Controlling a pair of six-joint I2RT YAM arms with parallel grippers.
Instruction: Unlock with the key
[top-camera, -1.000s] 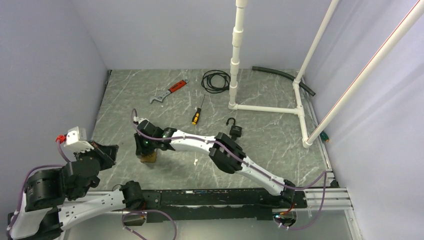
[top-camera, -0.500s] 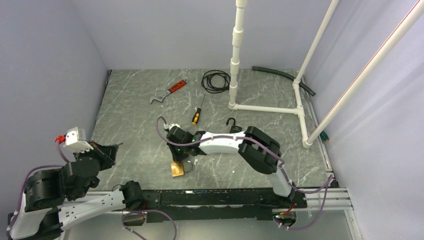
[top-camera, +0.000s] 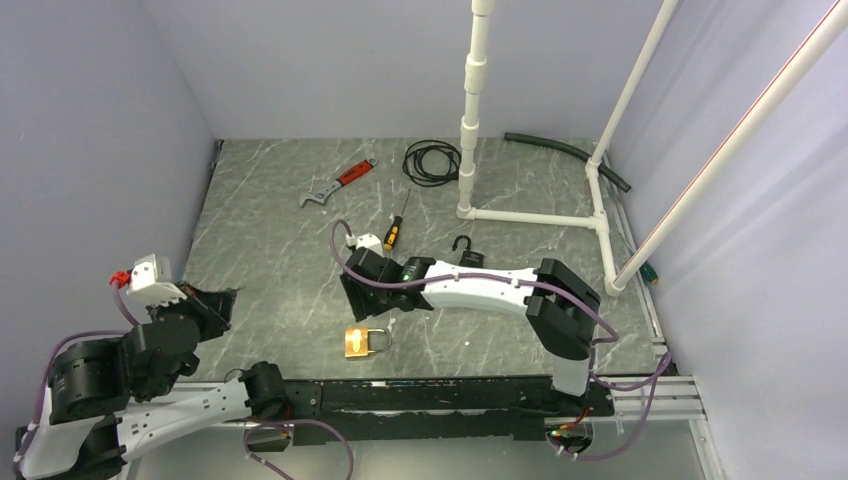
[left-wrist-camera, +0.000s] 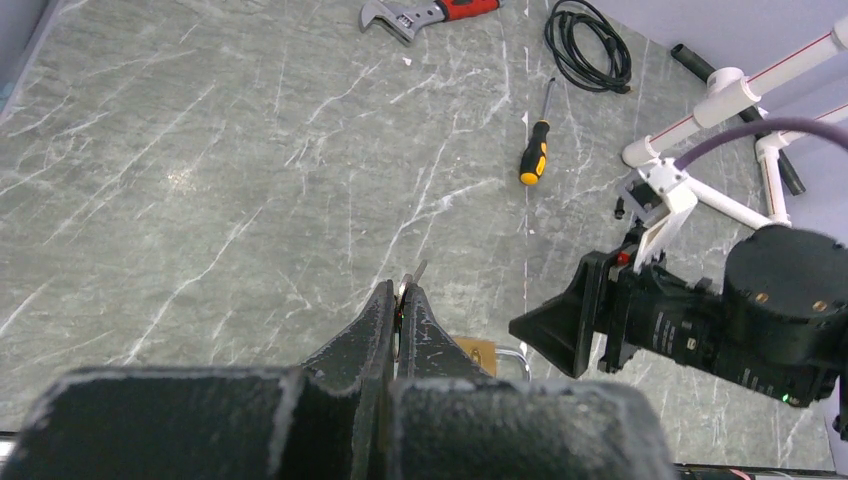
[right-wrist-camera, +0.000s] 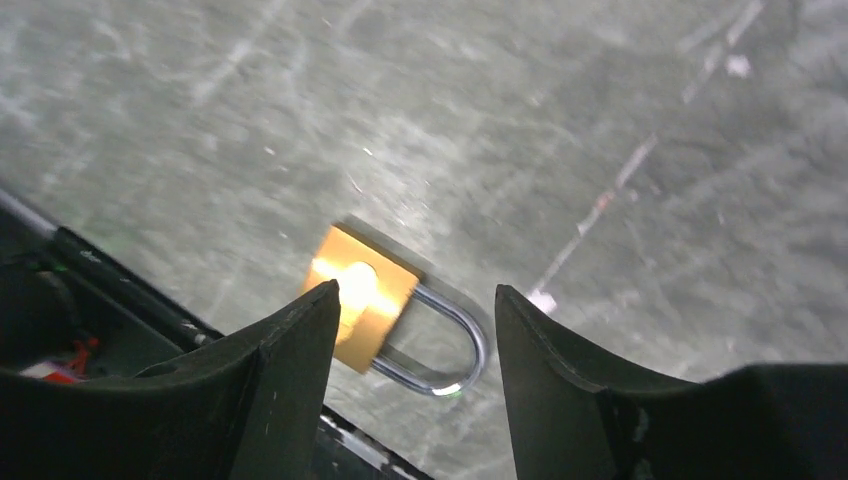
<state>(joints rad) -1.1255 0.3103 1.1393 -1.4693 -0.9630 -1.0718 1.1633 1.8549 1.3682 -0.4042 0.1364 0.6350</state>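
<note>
A brass padlock (top-camera: 362, 341) with a steel shackle lies flat on the marble table near the front edge. It also shows in the right wrist view (right-wrist-camera: 362, 295) and partly in the left wrist view (left-wrist-camera: 478, 352). My right gripper (top-camera: 368, 303) is open and empty, hovering just behind and above the padlock, which sits between its fingers in the right wrist view (right-wrist-camera: 415, 290). My left gripper (top-camera: 220, 303) is at the left, shut on a small silver key (left-wrist-camera: 412, 277) whose tip sticks out past the fingertips (left-wrist-camera: 402, 290).
A black padlock (top-camera: 468, 257) with an open shackle sits behind the right arm. A screwdriver (top-camera: 396, 227), a red-handled wrench (top-camera: 338, 183), a cable coil (top-camera: 432, 161), a black hose (top-camera: 565, 152) and a white PVC pipe frame (top-camera: 530, 217) lie farther back.
My right gripper carried the brass padlock from the left to the front centre, let it go, opened and pulled back. The left arm has barely moved.
</note>
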